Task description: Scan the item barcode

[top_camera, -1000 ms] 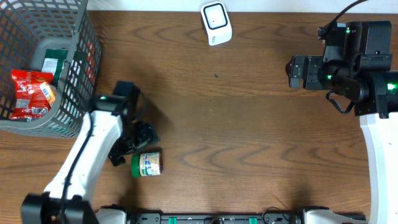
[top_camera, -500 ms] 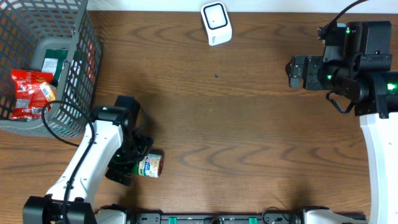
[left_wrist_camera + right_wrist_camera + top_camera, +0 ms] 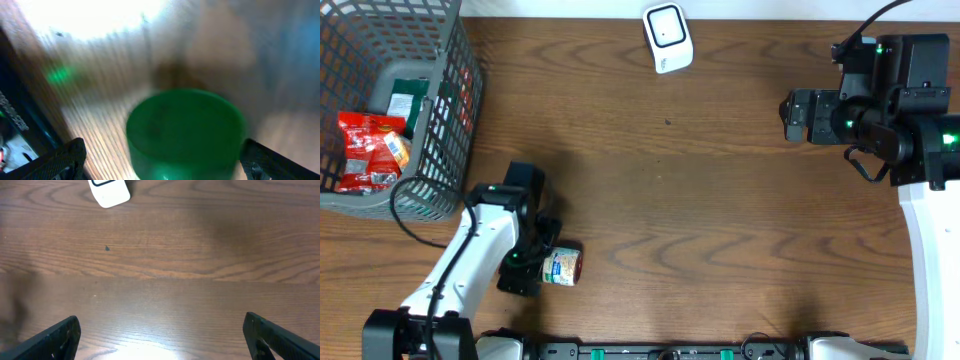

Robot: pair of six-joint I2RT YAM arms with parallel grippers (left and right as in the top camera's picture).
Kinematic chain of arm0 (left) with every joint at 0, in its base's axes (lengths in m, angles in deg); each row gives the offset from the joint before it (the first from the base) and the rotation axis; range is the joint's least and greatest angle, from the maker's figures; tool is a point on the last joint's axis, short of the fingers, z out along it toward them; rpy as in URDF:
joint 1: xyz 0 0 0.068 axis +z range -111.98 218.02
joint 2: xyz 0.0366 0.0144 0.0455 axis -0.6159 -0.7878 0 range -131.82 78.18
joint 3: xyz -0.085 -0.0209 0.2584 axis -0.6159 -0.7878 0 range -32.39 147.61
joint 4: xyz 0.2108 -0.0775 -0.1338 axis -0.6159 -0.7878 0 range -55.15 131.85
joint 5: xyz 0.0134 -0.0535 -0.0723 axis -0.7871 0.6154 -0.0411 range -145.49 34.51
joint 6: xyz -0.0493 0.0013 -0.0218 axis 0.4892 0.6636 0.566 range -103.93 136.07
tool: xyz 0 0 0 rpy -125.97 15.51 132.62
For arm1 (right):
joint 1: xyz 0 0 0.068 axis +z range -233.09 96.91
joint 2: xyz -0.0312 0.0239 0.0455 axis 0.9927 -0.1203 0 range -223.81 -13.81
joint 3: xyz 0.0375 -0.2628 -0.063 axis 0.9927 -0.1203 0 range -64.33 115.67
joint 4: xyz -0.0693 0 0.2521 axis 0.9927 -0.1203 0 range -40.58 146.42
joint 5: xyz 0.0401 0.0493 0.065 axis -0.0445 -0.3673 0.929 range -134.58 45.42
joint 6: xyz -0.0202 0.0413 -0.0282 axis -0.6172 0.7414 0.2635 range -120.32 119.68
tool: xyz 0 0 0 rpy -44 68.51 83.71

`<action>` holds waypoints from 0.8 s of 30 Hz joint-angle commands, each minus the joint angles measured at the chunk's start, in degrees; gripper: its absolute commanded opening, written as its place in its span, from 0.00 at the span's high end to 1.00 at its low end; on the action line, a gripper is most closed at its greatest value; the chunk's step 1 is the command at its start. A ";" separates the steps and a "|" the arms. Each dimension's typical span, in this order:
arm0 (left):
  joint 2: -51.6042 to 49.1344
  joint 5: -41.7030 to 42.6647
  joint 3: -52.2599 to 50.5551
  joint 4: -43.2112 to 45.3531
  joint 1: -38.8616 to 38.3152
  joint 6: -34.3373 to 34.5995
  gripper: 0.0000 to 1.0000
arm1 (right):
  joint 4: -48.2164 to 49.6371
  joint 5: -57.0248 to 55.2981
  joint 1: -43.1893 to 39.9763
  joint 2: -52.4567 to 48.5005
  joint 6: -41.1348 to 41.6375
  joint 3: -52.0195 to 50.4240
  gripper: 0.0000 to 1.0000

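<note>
The overhead view looks straight down on the whole desk (image 3: 720,200). The left wrist view is close and blurred on a green-lidded jar (image 3: 185,130), which lies lower left overhead. The right wrist view looks down from higher up; the white scanner (image 3: 110,191) in its upper left sits top centre overhead.

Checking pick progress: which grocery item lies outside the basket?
The green-lidded jar, on its side on the table; the red packet and green packet are inside the basket.
</note>
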 commanded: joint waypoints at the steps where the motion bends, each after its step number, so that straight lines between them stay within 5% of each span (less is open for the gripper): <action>1: 0.26 -3.10 -1.01 0.35 1.92 1.46 0.02 | -0.07 0.24 -0.24 -0.37 -0.35 0.79 0.01; 13: 0.28 1.09 -2.12 3.39 2.64 0.94 0.05 | -0.07 0.24 -0.24 -0.37 -0.35 0.79 0.01; 17: 0.28 1.27 -1.40 11.41 3.37 -11.30 0.06 | -0.07 0.24 -0.24 -0.37 -0.35 0.79 0.01; 24: 0.26 1.51 0.00 15.19 3.65 -18.08 0.05 | -0.07 0.22 -0.24 -0.37 -0.35 0.79 0.01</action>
